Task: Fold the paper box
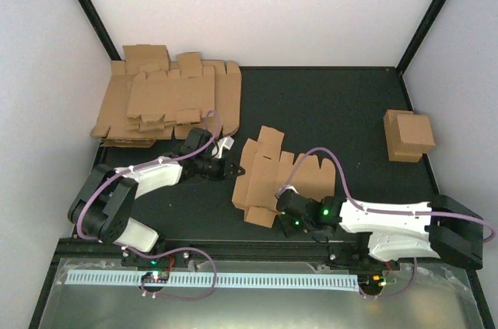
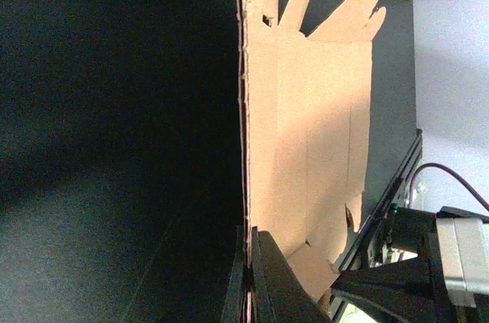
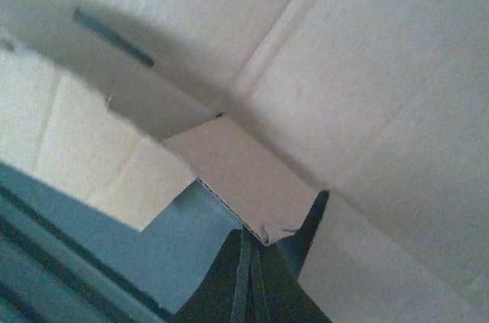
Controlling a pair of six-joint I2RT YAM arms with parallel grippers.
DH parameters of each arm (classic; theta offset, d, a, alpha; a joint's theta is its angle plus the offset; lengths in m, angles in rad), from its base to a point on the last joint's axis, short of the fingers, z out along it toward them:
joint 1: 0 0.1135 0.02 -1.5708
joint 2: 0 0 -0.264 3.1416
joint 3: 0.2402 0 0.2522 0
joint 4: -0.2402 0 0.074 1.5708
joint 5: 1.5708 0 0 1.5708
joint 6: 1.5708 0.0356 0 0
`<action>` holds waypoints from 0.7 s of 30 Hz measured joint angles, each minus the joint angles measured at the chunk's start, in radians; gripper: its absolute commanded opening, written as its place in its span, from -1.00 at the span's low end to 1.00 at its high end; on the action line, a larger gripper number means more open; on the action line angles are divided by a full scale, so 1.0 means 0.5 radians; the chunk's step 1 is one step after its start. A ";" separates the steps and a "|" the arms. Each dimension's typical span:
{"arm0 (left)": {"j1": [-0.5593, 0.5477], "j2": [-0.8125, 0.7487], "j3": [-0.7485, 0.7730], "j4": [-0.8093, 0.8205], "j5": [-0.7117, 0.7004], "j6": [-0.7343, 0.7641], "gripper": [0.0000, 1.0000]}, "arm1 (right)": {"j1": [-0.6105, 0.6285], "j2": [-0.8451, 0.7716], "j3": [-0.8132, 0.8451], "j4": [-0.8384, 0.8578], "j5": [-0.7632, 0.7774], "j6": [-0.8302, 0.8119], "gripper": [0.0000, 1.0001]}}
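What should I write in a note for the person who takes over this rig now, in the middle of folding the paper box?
Left gripper: shut on the left edge of the paper box, which lies mid-table.
Right gripper: shut on a small flap at the blank's near edge.
Done: one blank lies apart from the pile of flat blanks at the far left, and both arms hold it.
Left: it has no box shape yet, so the walls, tabs and lid all remain to be folded.
Note: a folded box stands at the far right.
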 measured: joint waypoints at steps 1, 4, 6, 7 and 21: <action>0.000 0.002 0.000 -0.004 0.001 0.002 -0.95 | -0.011 0.011 0.009 0.003 0.013 0.001 -0.97; 0.000 0.018 0.001 -0.009 0.012 0.008 -0.95 | -0.074 0.063 0.037 0.014 0.041 0.004 -0.97; 0.000 0.025 0.001 -0.018 0.015 0.016 -0.95 | -0.123 0.081 0.040 0.024 0.050 -0.002 -0.96; 0.000 0.025 0.001 -0.022 0.015 0.018 -0.95 | -0.144 0.082 0.040 0.027 0.051 -0.005 -0.96; 0.000 0.026 0.020 -0.059 0.022 0.032 -0.94 | -0.340 0.294 0.074 0.161 -0.039 -0.157 -0.96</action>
